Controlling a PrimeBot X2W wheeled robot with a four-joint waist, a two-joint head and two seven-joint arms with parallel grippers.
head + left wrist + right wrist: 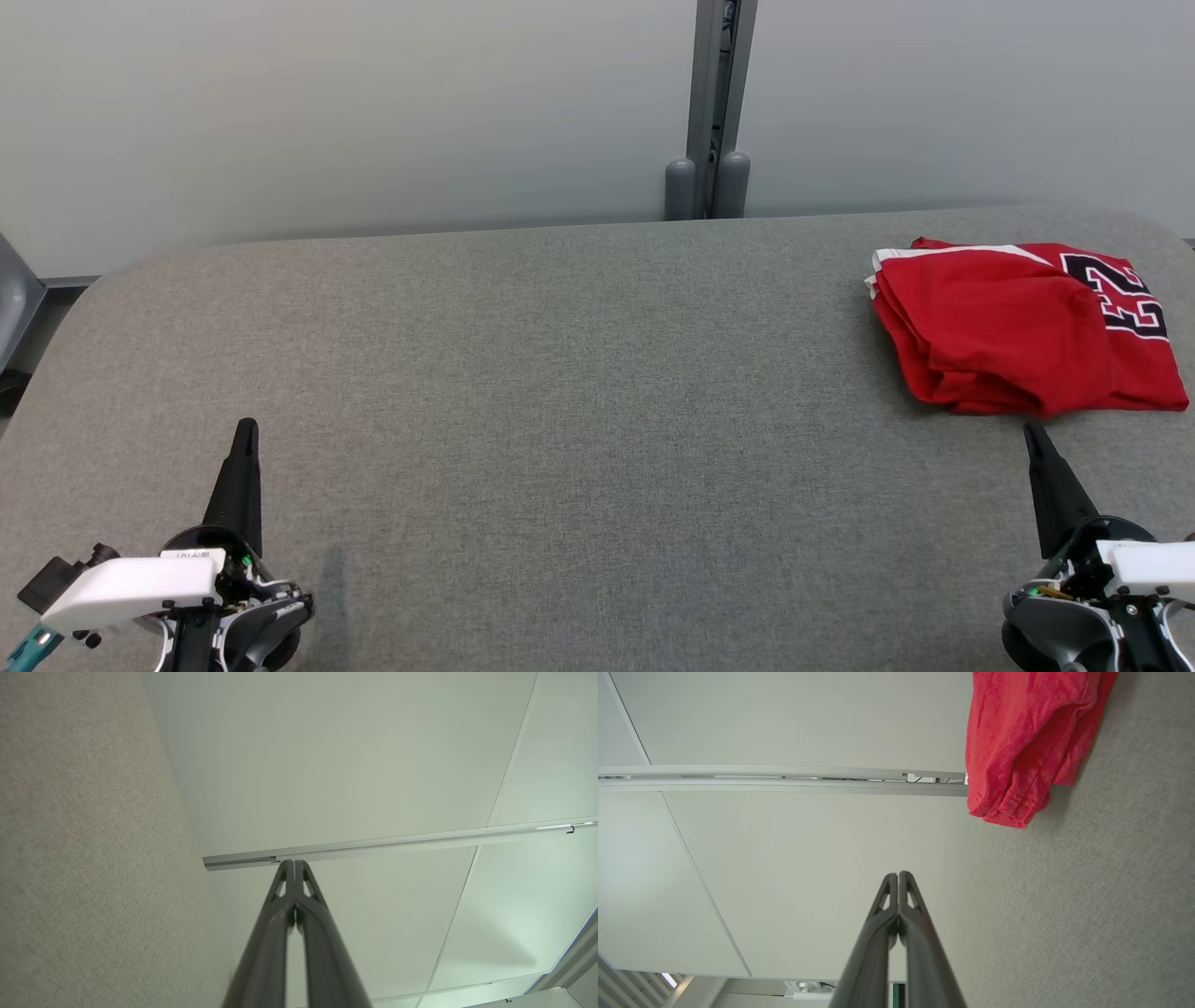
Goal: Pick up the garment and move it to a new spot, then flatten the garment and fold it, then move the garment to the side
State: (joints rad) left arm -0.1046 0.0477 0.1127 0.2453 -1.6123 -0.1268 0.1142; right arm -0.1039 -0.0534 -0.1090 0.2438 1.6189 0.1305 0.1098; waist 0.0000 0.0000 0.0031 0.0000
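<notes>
Dark left gripper [246, 429], right gripper [1031, 434] pinched closed, pointing forward.

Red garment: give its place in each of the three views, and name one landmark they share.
Head view: the red garment lies folded at the right, toward the far edge of the grey table, beyond the right gripper.
Left wrist view: the shut left gripper against the pale wall, grey table at left.
Right wrist view: upper right, on the grey table.
Shared landmark: the grey table.
</notes>
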